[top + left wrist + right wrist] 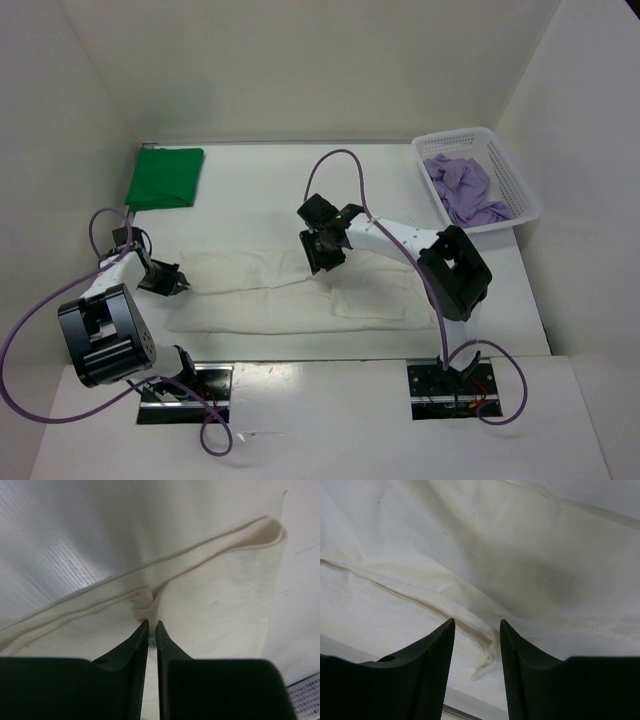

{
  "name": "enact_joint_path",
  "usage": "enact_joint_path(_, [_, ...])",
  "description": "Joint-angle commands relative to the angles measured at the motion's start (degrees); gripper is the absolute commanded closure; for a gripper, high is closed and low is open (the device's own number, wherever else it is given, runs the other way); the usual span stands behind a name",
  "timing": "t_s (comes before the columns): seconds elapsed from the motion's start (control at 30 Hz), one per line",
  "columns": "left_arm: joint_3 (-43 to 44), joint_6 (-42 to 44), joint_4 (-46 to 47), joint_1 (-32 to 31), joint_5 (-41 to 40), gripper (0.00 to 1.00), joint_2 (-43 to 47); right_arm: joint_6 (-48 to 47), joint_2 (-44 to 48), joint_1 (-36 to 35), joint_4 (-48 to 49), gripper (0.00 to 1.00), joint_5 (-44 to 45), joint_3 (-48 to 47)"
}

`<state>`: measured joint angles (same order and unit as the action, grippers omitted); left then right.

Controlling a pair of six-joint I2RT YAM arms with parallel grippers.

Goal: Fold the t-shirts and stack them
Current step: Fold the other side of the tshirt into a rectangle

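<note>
While the left fingers [132,647] are pinching the soft white t-shirt's [220,595] folded edge, the right fingers [430,660] are hanging apart over another limp fold worth nipping.

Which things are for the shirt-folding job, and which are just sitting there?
For the job:
green t-shirt, folded, back left
white t-shirt, spread out in the middle
purple t-shirt, crumpled inside the basket

Just there:
basket
table

Open table [300,175] runs between green shirt [165,178] and basket [455,134]; white shirt [290,300] covers the middle.
</note>
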<state>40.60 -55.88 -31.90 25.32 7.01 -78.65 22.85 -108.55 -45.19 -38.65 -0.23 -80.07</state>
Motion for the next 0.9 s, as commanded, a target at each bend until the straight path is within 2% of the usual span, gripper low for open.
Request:
enact_joint_path(0.0, [-0.08,0.59,2.46,0.25,0.91,0.85,-0.27,0.53,3.61,-0.6,1.21,0.53,1.54,0.62])
enact_joint_path(0.1, [2.01,1.64,2.98,0.25,0.91,1.0,-0.8,3.59,7.2,0.01,2.61,0.54,3.75,3.94])
enact_joint_path(0.33, [8.09,4.11,-0.61,1.4,-0.85,1.0,-1.33,6.68,12.75,6.33,4.03,0.57,3.13,13.09])
enact_joint_path(0.53, [8.09,6.92,-2.99,1.92,-5.77,1.0,0.25,7.21,14.42,9.06,4.03,0.57,3.66,15.56])
enact_joint_path(0.63, [6.25,7.54,-2.99,1.92,-5.77,1.0,0.25,7.73,15.03,11.6,3.5,0.57,5.06,15.56])
enact_joint_path(0.8, [3.79,6.23,-3.51,1.92,-6.29,0.89,0.25,10.01,19.94,17.23,3.5,0.57,7.87,15.56])
enact_joint_path(0.83, [3.79,6.22,-3.52,1.92,-6.3,0.86,0.78,10.02,21.0,20.46,4.02,0.58,7.88,16.26])
enact_joint_path(0.87, [3.79,6.22,-3.52,1.92,-6.3,0.72,0.78,10.63,22.23,22.23,4.03,0.63,7.88,16.26])
